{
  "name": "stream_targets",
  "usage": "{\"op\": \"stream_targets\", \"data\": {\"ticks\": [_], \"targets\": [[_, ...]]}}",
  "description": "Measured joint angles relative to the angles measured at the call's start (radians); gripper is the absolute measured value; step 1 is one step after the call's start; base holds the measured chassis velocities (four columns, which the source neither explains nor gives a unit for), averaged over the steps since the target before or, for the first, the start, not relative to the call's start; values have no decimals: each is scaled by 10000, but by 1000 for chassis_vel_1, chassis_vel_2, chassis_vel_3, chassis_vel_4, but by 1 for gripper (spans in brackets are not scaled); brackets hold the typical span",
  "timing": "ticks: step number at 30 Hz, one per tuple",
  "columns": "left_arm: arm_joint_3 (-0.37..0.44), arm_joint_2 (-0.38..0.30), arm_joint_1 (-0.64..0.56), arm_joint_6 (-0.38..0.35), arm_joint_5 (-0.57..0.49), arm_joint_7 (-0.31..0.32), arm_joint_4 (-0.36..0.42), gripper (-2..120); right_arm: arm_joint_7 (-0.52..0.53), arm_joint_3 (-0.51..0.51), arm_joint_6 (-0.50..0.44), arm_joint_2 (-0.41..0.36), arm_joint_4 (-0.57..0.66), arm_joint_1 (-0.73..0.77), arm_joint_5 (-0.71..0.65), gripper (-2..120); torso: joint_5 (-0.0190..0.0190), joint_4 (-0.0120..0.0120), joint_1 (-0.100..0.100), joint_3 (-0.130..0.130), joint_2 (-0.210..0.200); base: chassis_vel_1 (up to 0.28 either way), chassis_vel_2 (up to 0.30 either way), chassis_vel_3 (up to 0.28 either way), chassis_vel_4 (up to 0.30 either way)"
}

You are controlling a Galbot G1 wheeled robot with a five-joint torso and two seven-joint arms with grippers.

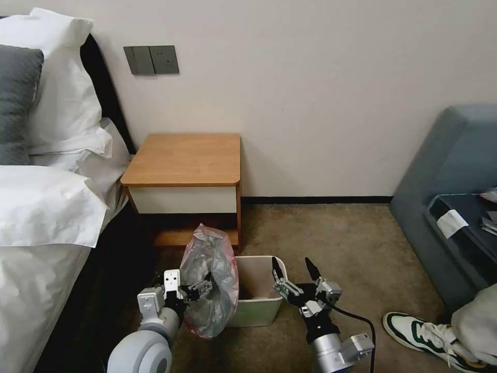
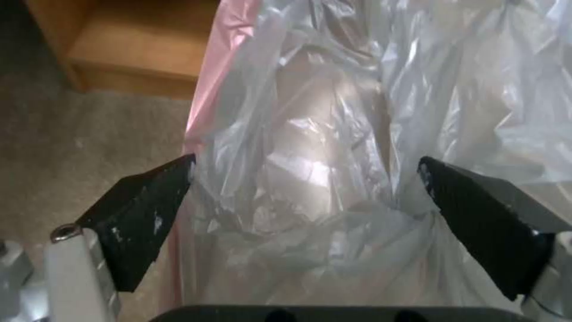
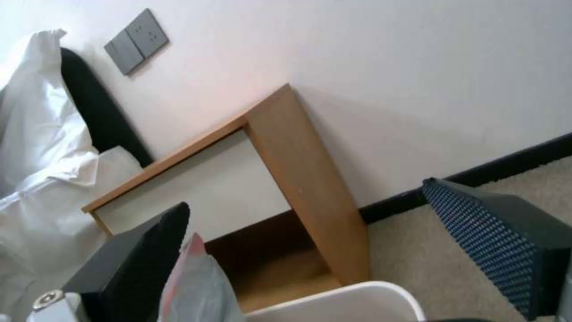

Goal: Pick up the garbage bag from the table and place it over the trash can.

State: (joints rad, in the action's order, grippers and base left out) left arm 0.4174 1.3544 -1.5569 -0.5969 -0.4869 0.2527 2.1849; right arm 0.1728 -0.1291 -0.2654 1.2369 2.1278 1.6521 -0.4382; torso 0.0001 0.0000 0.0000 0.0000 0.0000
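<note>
Bed [image 1: 36,217] at far left, white linen and pillows, one grey pillow [image 1: 18,103] against a dark headboard. Wall switch plate [image 1: 151,59], grey, above; no lettering legible on it. Bench [image 1: 186,158]: orange-brown top bare, white drawer front, lower wooden shelf, standing against the wall beside the bed. Left claw [image 1: 204,287], low over the carpet in front of the bench, just left of the trash can; its fingers [image 2: 143,214] are spread wide with garbage bag film bunched between them, and whether they pinch the film cannot be told. Garbage bag [image 1: 209,282]: crinkled translucent grey, pinkish-red edge, held upright off the floor, its right side overlapping the trash can's left rim; no print visible. Trash can [image 1: 259,298]: cream-beige, on the carpet, mouth uncovered. Right claw [image 1: 296,272], just right of the can's rim, fingers parted and holding nothing. Blue-grey sofa [image 1: 450,202] at far right, with papers; text unreadable.
</note>
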Motion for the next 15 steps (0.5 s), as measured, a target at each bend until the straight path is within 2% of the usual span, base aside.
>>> {"op": "stream_targets", "data": {"ticks": [8,15], "targets": [[55,423,230,-211,125,-99,-351,96,-38,0,-177,5,-8,164,95,100,0,0,0,0,0,0,0,0,0],[70,471,264,-364,255,-68,-456,95,-41,-77,-250,-10,-2,220,139,100,0,0,0,0,0,0,0,0,0]]}}
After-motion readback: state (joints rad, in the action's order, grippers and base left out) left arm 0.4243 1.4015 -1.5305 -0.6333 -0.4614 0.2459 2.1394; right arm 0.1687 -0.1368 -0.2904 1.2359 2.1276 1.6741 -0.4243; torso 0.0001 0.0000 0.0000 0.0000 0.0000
